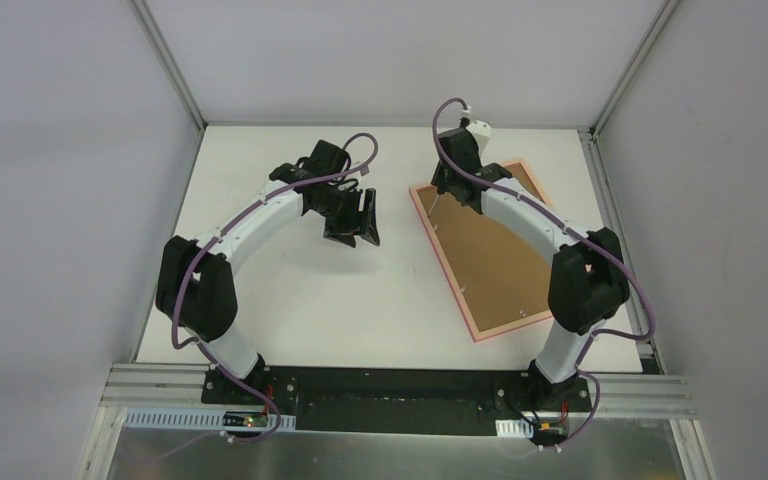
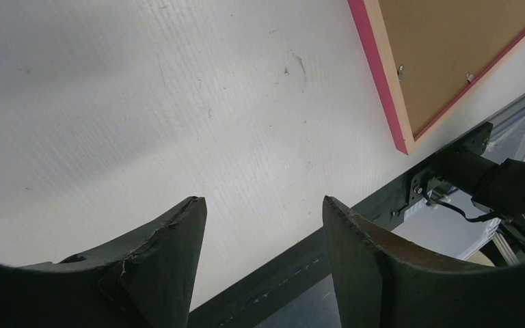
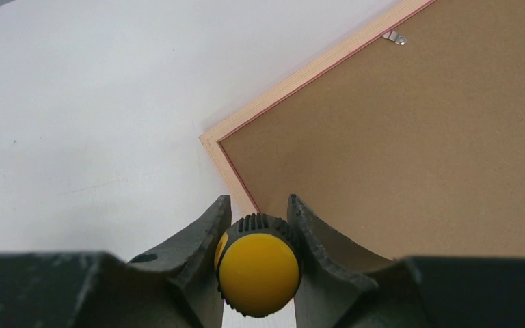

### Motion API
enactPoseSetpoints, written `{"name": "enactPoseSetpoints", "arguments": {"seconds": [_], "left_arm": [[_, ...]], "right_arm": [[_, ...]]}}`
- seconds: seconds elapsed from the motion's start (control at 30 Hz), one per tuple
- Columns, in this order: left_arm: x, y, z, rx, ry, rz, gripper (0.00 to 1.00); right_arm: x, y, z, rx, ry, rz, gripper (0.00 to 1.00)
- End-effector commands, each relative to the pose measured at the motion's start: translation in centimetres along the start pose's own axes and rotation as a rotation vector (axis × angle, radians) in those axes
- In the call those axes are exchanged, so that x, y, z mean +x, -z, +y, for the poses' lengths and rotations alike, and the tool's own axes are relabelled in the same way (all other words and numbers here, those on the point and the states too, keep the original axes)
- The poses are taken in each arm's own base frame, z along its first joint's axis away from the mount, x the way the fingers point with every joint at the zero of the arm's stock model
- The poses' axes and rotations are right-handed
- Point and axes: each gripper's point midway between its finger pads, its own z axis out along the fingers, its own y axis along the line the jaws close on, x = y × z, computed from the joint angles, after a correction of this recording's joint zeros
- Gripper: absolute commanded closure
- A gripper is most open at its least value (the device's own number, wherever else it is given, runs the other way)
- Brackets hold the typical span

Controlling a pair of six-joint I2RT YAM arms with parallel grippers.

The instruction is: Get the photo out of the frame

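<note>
Your right gripper (image 3: 258,201) is closed snugly around the round yellow-capped handle of a screwdriver (image 3: 258,273), both fingers pressed against its ribbed collar. The tool points down by the far left corner of the frame (image 3: 294,82), which lies face down on the table (image 2: 109,102). All you can see of its contents is the brown backing board (image 3: 417,171). The photo sits beneath it, print side hidden, held in by small metal tabs (image 3: 396,38) along the inner edge.

Your left gripper (image 2: 263,201) hangs with its jaws well parted and nothing between them, over bare table, well apart from the frame.

The screwdriver tip is hidden behind the handle in the wrist view and too small to make out from above, so you probably can't tell whether it touches anything.

Watch three things:
- Nothing pins the frame, so a sideways push on a tab could slide or spin it across the smooth table.
- The tip could skip off a tab and gouge the board.
- The round handle may twist in the fingers under load.
</note>
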Motion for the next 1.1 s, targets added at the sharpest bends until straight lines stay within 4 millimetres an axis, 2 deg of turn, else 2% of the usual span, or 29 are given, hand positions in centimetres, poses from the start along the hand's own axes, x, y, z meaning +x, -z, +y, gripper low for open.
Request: {"name": "enactPoseSetpoints", "arguments": {"seconds": [0.0,0.2,0.4,0.6,0.87,1.07], "left_arm": [[-0.6,1.0,-0.4,0.008,-0.028,-0.018,0.36],[-0.6,1.0,-0.5,0.014,-0.025,-0.014,0.36],[-0.5,1.1,-0.6,0.018,-0.029,-0.015,0.36],[-0.5,1.3,-0.7,0.022,-0.037,-0.017,0.36],[-0.6,1.3,-0.7,0.024,-0.050,-0.019,0.35],[-0.4,1.1,-0.5,0.021,-0.055,-0.012,0.35]], "right_arm": [[-0.4,0.9,1.2,-0.035,0.051,-0.032,1.00],[0.1,1.1,0.4,0.002,0.113,-0.048,1.00],[-1.8,1.5,1.3,-0.010,0.093,-0.086,1.00],[-2.9,0.6,1.8,0.001,0.101,-0.099,1.00],[-1.3,-0.2,1.8,0.010,0.125,-0.056,1.00],[-0.5,0.4,1.4,0.006,0.130,-0.039,1.00]]}}
